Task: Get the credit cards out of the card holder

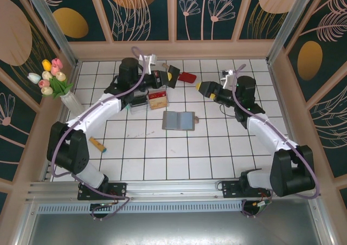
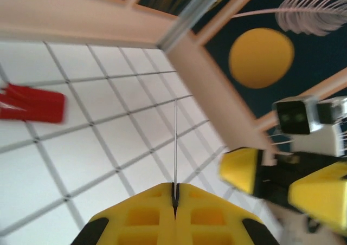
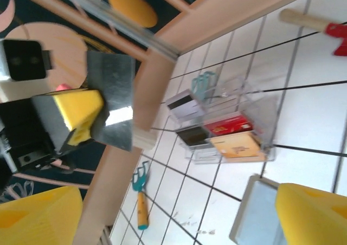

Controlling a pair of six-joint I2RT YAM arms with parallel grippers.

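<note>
The white tiled table (image 1: 179, 158) sits inside a walled cell with dark floral panels. Both arms reach towards its far half, the left one from the left and the right one from the right.

A clear divided tray (image 3: 260, 101) lies left of centre. It holds four credit cards (image 3: 227, 124): a grey one with a magnetic stripe, a black one, a red one and an orange-yellow one, each in its own compartment.

The grey-blue card holder (image 1: 178, 120) lies open and flat near the middle of the table, just nearer the arm bases than the tray. The top view does not make clear whether any card remains in its pockets.

The left gripper (image 2: 174, 192) is raised above the far side of the table. Its yellow fingers are pressed together on a black card (image 3: 111, 93), which stands up from the fingertips and shows edge-on in the left wrist view.

The right gripper (image 1: 206, 88) faces it from the right at a short distance. Its fingers are spread wide with nothing between them.

A red toy shovel (image 1: 187, 78) lies on the tiles between the two grippers. A small toy rake (image 3: 140, 193) with teal tines and a wooden handle lies on the left side of the table, well apart from the tray.
</note>
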